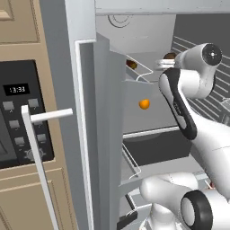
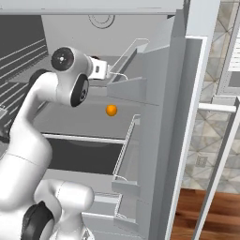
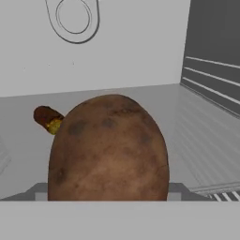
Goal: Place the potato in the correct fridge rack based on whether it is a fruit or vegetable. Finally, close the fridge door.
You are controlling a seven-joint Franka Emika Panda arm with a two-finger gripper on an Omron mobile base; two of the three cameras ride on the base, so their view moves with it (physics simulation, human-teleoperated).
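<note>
Potato [image 3: 108, 147] sits big and close in the hand view, brown and mottled, right up against the camera, over the upper fridge rack [image 3: 187, 136]. In the left base view a brown bit of it [image 1: 169, 56] peeks past the wrist, high inside the fridge. Gripper [image 1: 165, 63] looks clamped on the potato, with the fingers visible on both sides, against it. The rack runs flat and pale grey back to the rear wall; ridged side wall [image 3: 211, 70] stands off to the right with open shelf between it and the potato. A small dark brown item with a yellow band [image 3: 47, 119] lies on the same shelf, behind and left of the potato, near but apart. A round fitting [image 3: 72, 16] sits high on the rear wall. Orange ball [image 1: 144, 104] rests on the shelf below, well apart. Fridge door [image 1: 96, 134] stands open at left, its wire bins [image 1: 139, 67] edge-on beside the arm.
</note>
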